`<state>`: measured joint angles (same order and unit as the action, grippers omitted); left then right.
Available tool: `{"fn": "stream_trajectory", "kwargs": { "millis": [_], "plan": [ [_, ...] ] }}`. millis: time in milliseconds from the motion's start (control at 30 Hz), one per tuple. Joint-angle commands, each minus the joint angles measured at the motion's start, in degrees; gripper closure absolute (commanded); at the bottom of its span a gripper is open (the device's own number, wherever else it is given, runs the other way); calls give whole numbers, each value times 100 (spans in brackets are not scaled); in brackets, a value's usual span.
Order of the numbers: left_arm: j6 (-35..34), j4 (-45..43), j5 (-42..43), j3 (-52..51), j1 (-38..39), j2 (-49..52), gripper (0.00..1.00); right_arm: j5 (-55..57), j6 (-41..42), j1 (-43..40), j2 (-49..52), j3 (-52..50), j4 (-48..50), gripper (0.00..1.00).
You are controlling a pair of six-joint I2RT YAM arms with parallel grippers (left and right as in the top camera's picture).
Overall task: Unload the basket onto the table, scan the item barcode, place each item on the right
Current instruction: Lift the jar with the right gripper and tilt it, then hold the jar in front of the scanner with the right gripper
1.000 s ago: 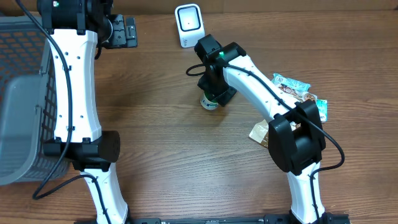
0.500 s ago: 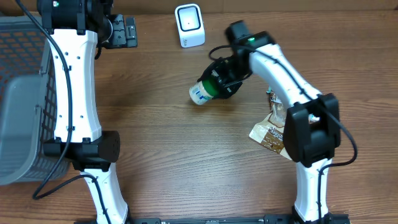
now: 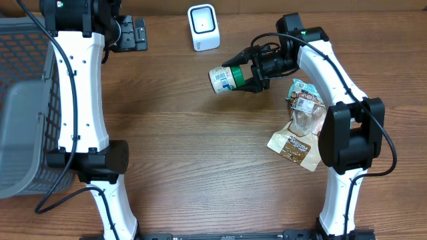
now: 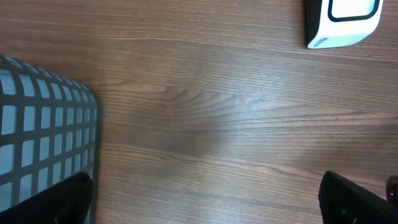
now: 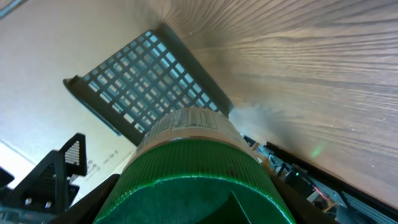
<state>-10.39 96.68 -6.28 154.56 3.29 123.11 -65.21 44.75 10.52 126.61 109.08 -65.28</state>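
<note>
The item is a white canister [image 3: 223,79] with a green lid, held on its side above the table with its bottom pointing left. My right gripper [image 3: 252,73] is shut on its lid end. The bottom middle of the right wrist view is filled by the green lid [image 5: 196,180], with a dark finger on each side of it. The white scanner [image 3: 203,27] stands at the back of the table, up and to the left of the canister, and its corner [image 4: 342,22] shows in the left wrist view. My left gripper [image 3: 137,33] is open at the back left, with bare wood between its fingers [image 4: 62,199].
A grey mesh basket [image 3: 27,100] fills the left side, and its edge [image 4: 43,124] lies close to my left gripper. Snack packets [image 3: 308,99] and a brown pouch [image 3: 293,147] lie on the right, under my right arm.
My right gripper has lifted the canister from upright on the table, tipped it on its side and carried it back. The left arm has not moved.
</note>
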Motion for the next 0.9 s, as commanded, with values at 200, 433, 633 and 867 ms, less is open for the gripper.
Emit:
{"fn": "stream_trajectory", "kwargs": {
  "millis": [200, 433, 633, 867],
  "plan": [
    [9, 11, -72, 79, 15, -94, 0, 13, -120, -2, -372, 157, 15, 80],
    [9, 11, -74, 79, 15, -94, 0, 208, -149, 57, -372, 157, 48, 80],
    [9, 11, -72, 79, 15, -94, 0, 1386, -188, 286, -378, 157, -39, 80],
    [9, 11, -72, 79, 15, -94, 0, 1939, -1040, 778, -380, 160, 42, 80]
  ]
}}
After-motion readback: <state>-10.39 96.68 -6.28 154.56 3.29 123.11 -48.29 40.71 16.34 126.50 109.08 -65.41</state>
